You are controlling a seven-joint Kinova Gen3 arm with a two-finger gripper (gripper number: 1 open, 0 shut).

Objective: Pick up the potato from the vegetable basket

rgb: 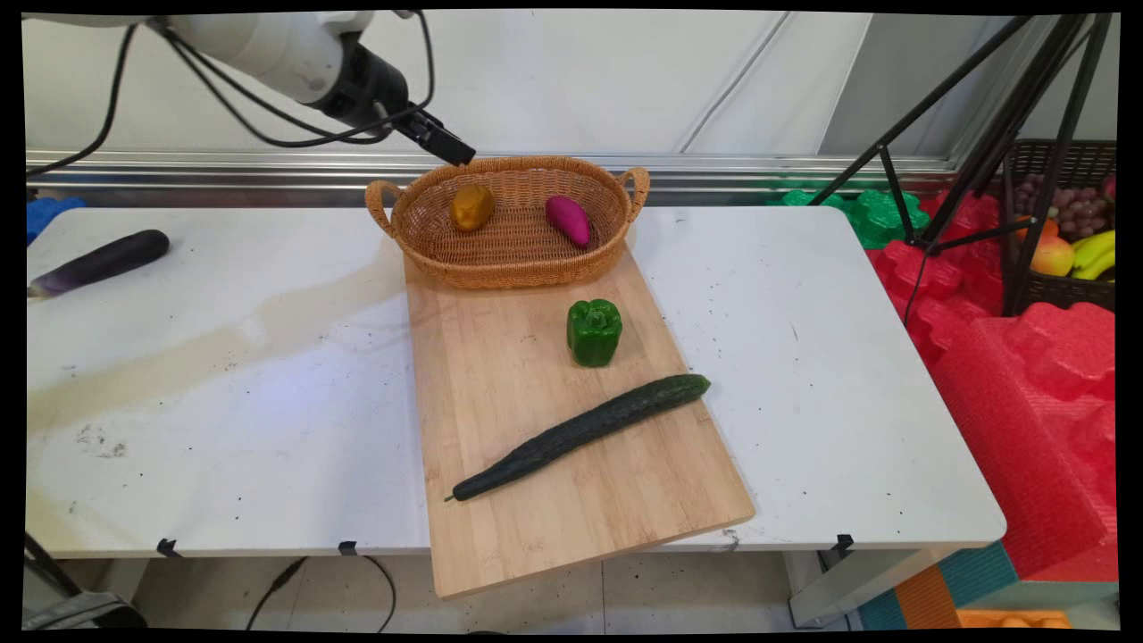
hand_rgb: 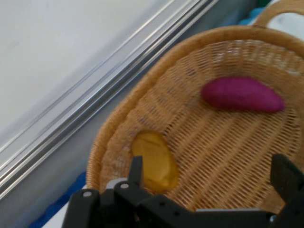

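Overhead, in the main view, the gripper is seen in the upper left of the frame, held above the back left rim of the wicker basket, with nothing carried. The basket is set on the far end of a wooden cutting board, so that its contents are kept together: a yellow-brown potato-like item at left and a purple sweet potato at right. A green bell pepper is stood at the frame's centre and a cucumber is laid diagonally below it, both on the board. An eggplant is placed well apart at the far left of the white table.

In the hand view, the fingers are seen spread wide and empty. The yellow item lies low and left of centre, just beside the left finger; it appears to sit partly between the fingers, though blur makes this uncertain. The purple sweet potato lies at upper right, well above the fingers.
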